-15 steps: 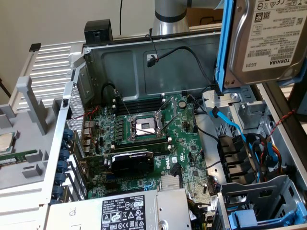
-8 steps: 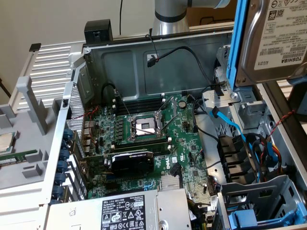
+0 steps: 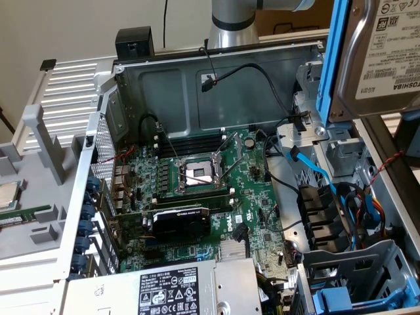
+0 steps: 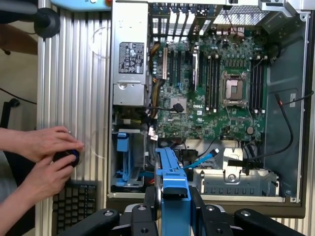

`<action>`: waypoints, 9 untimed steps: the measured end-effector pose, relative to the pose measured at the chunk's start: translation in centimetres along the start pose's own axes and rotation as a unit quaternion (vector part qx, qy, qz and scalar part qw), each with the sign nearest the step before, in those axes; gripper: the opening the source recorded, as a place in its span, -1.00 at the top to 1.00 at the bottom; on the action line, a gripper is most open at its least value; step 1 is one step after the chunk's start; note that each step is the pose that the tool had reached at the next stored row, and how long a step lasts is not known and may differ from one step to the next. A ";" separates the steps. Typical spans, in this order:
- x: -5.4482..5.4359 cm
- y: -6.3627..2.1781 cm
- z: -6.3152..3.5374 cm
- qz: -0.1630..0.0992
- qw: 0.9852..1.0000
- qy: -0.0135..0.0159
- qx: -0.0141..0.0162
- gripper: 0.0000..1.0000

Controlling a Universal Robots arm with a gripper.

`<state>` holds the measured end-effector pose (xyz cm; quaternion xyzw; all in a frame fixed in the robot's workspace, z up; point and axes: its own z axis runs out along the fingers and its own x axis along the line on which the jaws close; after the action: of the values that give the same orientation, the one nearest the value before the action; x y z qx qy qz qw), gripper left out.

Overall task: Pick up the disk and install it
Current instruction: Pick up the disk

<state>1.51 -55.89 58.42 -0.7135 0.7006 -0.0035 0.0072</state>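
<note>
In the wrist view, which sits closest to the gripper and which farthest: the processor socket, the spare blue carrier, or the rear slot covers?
From the gripper, which grips the disk:
1. spare carrier, in the drive bay beside the disk.
2. processor socket, mid-motherboard.
3. slot covers, at the case's rear edge.

disk [image 3: 387, 52] clear above open case [image 3: 216, 85] | blue cables [image 4: 203, 159] cross by drive cage [image 4: 231, 183]

Plain beige wall [image 3: 65, 26] at the back, ribbed silver tabletop [image 4: 74, 98], pale floor [image 4: 19, 73] beside it.
</note>
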 end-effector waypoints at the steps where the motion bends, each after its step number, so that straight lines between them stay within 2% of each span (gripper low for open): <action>1: 0.0 0.00 0.00 0.000 1.000 0.000 0.000 0.27; 9: 0.0 -0.01 0.00 0.000 1.000 0.000 0.000 0.27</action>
<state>1.52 -55.89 58.42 -0.7136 0.7005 -0.0032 0.0069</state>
